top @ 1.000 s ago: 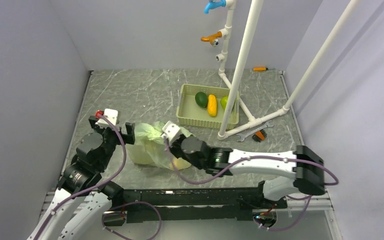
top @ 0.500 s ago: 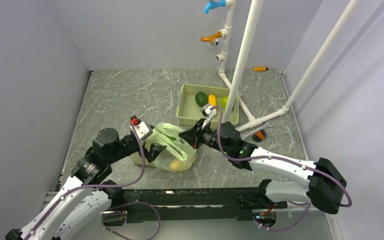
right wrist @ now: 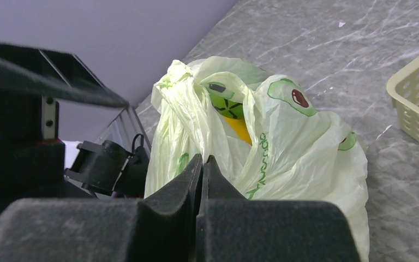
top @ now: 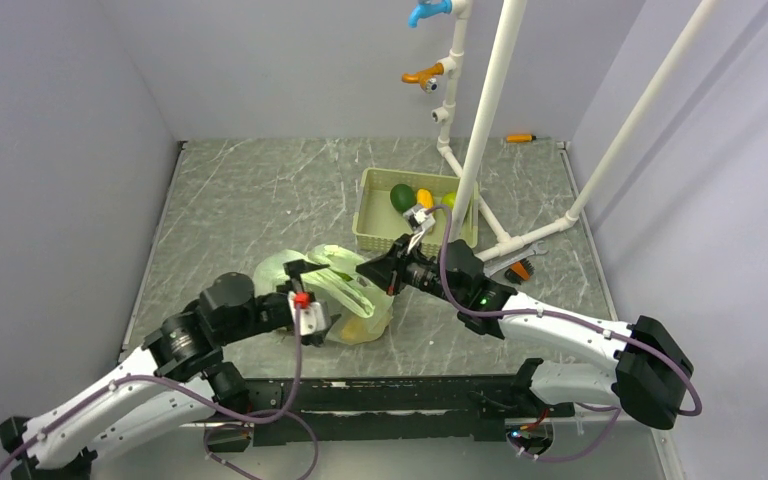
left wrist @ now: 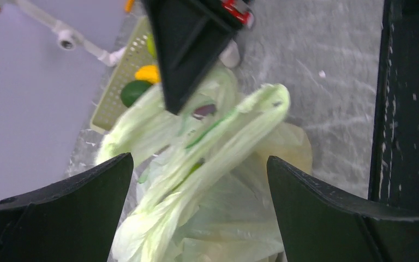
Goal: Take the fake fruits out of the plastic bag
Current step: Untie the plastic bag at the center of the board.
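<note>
The plastic bag [top: 338,298] lies crumpled on the table in front of the tray, its mouth gaping upward. Inside it I see a green fruit with a dark zigzag band [right wrist: 225,101] and a yellow fruit [right wrist: 240,130]. My right gripper [top: 368,271] is shut at the bag's right upper edge, and in the right wrist view [right wrist: 203,158] a fold of the bag [right wrist: 283,142] runs down into its tips. My left gripper [top: 307,300] is open at the bag's left side. In the left wrist view [left wrist: 196,164] the bag [left wrist: 218,207] lies between its spread jaws.
The beige slotted tray [top: 375,238] behind the bag holds a dark green oval fruit [top: 402,197], a yellow one [top: 425,199] and a green one [top: 448,200]. A white pipe frame [top: 480,130] stands right of it, with a wrench [top: 508,262] at its foot.
My left arm swung in from the left to the bag's side. My right gripper drew back from over the bag to its right edge, and the bag's mouth has opened.
</note>
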You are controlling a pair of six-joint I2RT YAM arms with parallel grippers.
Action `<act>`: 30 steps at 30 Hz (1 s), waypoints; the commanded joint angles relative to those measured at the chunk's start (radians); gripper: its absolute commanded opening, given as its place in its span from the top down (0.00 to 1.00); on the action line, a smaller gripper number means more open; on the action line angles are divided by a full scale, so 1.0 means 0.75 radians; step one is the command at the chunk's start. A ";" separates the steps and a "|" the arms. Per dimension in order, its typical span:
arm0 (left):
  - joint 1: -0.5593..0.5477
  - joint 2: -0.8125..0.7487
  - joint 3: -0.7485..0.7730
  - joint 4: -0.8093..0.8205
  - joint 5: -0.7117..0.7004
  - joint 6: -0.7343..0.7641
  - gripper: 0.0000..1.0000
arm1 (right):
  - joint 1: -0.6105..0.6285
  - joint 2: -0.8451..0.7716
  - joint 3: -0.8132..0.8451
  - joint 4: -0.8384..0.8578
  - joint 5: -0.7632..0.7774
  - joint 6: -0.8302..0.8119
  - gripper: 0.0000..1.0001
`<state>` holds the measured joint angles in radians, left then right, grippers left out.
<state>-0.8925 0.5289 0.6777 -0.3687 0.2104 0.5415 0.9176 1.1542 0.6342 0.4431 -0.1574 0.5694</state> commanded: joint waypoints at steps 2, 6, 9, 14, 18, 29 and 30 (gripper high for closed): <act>-0.137 0.136 0.057 -0.105 -0.130 0.181 0.01 | -0.022 -0.021 0.022 0.072 -0.025 0.040 1.00; -0.143 0.211 0.072 -0.040 -0.127 0.160 0.01 | -0.028 -0.025 0.005 0.078 -0.025 0.054 1.00; -0.144 0.288 0.083 0.033 -0.244 0.134 0.12 | -0.034 -0.027 -0.003 0.071 -0.021 0.069 1.00; -0.142 0.436 0.227 0.023 -0.529 0.024 0.70 | -0.039 -0.061 -0.011 0.037 0.013 0.061 1.00; -0.144 0.383 0.220 0.131 -0.875 -0.047 1.00 | -0.045 -0.103 -0.024 0.000 0.053 0.061 1.00; -0.132 -0.071 0.141 0.034 -1.594 -0.885 1.00 | -0.048 -0.351 -0.163 -0.158 0.165 -0.089 1.00; -0.131 -0.093 0.158 -0.060 -1.623 -1.001 1.00 | -0.047 -0.388 -0.192 -0.166 0.170 -0.099 1.00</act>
<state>-0.9958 0.4992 0.7578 -0.2333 -0.7792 0.1867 0.8856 0.9585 0.5472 0.3447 -0.0708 0.5629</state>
